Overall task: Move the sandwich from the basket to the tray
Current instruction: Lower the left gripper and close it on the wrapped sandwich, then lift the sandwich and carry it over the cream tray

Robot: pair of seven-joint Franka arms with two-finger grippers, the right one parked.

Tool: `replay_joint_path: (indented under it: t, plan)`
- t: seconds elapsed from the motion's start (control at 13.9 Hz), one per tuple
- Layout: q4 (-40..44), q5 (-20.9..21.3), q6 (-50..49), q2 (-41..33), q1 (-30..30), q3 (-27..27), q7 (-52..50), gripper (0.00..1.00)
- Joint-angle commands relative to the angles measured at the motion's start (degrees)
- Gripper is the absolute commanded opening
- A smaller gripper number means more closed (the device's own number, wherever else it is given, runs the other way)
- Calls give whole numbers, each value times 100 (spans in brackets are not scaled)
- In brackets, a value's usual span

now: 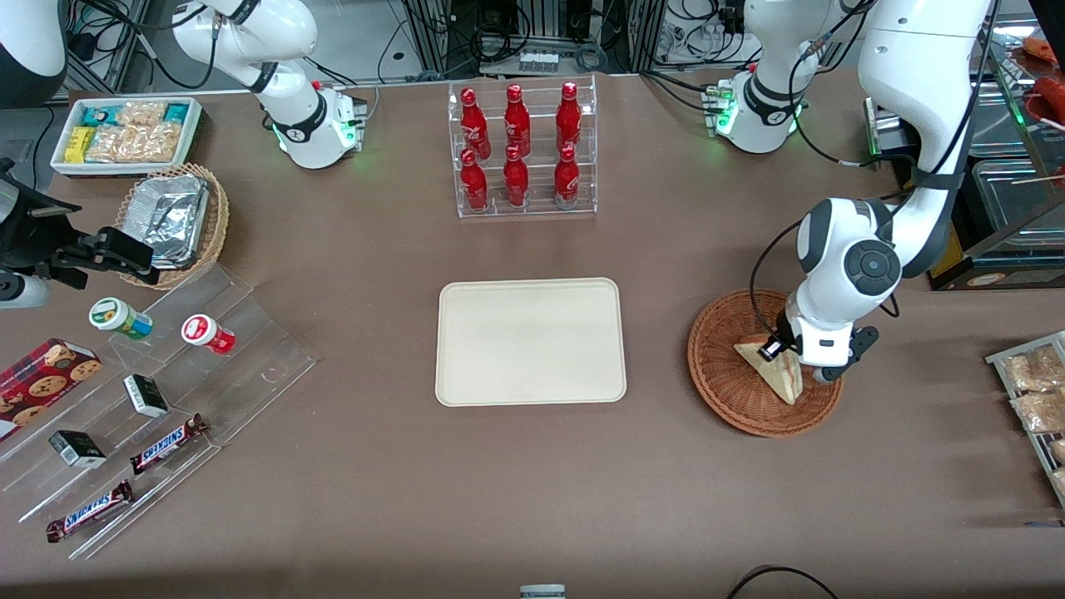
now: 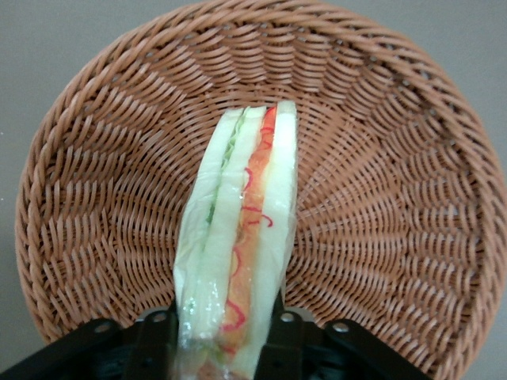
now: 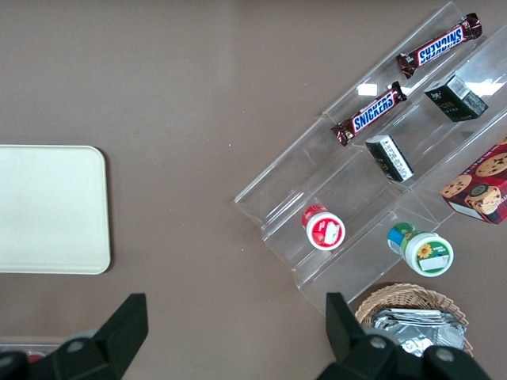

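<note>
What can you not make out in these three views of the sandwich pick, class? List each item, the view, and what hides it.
- Front view: the arm's wrist covers the gripper where it meets the sandwich.
- Left wrist view: the sandwich's gripped end is cut off by the picture edge.
- Left wrist view: the basket's rim nearest the gripper sits under the gripper body.
- Right wrist view: the tray is cut off by the edge.

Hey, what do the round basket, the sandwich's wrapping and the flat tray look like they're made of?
Basket: woven wicker, reddish-brown, ribbed strands. Sandwich, gripped by the end effector over the basket: clear glossy film, probably plastic, shown by its sheen. Tray: smooth matte cream, likely plastic; not certain.
</note>
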Motion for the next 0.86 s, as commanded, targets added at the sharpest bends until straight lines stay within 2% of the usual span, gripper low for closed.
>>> replay_joint_path:
  t: [0.0, 0.22, 0.43, 0.65, 0.79]
  plan:
    - [257, 119, -580, -182, -96, 14, -174, 0]
    - [547, 390, -1625, -541, -280, 5, -121, 0]
    - [1310, 436, -2935, -631, -998, -3, -112, 0]
    - [1996, 348, -3053, -324, -1956, -12, -392, 0]
    - [2610, 401, -3053, 193, -2580, -4, -586, 0]
